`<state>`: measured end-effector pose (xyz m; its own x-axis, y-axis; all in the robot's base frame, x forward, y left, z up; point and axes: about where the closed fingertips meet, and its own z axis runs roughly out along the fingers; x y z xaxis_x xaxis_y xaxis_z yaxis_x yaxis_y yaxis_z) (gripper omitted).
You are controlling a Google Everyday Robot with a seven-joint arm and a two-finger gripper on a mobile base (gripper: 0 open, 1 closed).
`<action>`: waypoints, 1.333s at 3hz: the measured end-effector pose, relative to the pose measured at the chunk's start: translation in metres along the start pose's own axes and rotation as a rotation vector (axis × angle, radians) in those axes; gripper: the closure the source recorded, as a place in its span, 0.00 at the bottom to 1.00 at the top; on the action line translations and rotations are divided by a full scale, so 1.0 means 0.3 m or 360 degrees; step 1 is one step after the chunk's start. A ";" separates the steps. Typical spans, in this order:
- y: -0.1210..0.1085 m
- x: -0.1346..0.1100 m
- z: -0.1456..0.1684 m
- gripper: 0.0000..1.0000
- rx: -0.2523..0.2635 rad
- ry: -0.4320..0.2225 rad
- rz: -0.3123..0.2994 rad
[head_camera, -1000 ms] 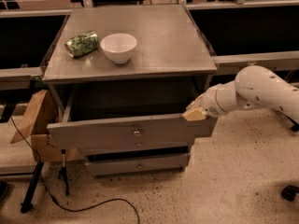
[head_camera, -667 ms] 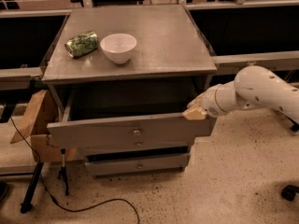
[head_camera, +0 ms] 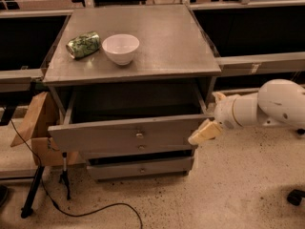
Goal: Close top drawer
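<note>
Closing status: the top drawer [head_camera: 109,138] stands pulled well out of the cabinet, its deep box open to view; the task is not yet done.
Change, gripper: the gripper [head_camera: 208,128] sits lower against the right end of the drawer front than a second ago, and the white arm [head_camera: 279,104] has shifted slightly down and to the right.
Change, drawer: the front panel lies where it lay a second ago; no inward travel is visible.
Meaning for the task: judged from this, the gripper is being re-seated on the panel and the push has not begun.
Gripper state: it is spread wide open; it holds nothing that can be seen.
Contact: the gripper is at the panel's right end, touching it or just beside it; which of the two cannot be told.
Drawer attitude: the panel runs slightly skewed, its left end nearer the camera.
Knob: the small brass knob [head_camera: 139,135] sits at the panel's centre, well apart from the gripper.
Lower drawers: two narrower grey drawer fronts [head_camera: 141,168] below, the lowest slightly proud.
Bench: flat grey metal bench top [head_camera: 162,37], set directly above the open drawer.
Bench load: a white bowl [head_camera: 120,48], upright, and a green can [head_camera: 83,44] on its side just beside it, both on the left.
Room, left: a cardboard box [head_camera: 39,123] against the cabinet, a black stand [head_camera: 32,197] and a cable [head_camera: 95,213] on the floor.
Room, floor: pale speckled floor [head_camera: 238,190].
Room, rear: dark bench units to both sides.
</note>
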<state>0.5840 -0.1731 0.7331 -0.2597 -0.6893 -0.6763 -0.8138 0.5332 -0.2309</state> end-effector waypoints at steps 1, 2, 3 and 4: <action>0.060 0.054 -0.082 0.00 -0.0001 -0.0022 0.0031; 0.149 0.094 -0.104 0.18 -0.0063 -0.0059 0.0069; 0.171 0.138 -0.056 0.40 -0.0124 -0.0052 0.0122; 0.121 0.170 0.040 0.64 -0.0156 0.0000 0.0182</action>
<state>0.5474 -0.1828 0.6818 -0.3536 -0.6267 -0.6944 -0.8258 0.5578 -0.0829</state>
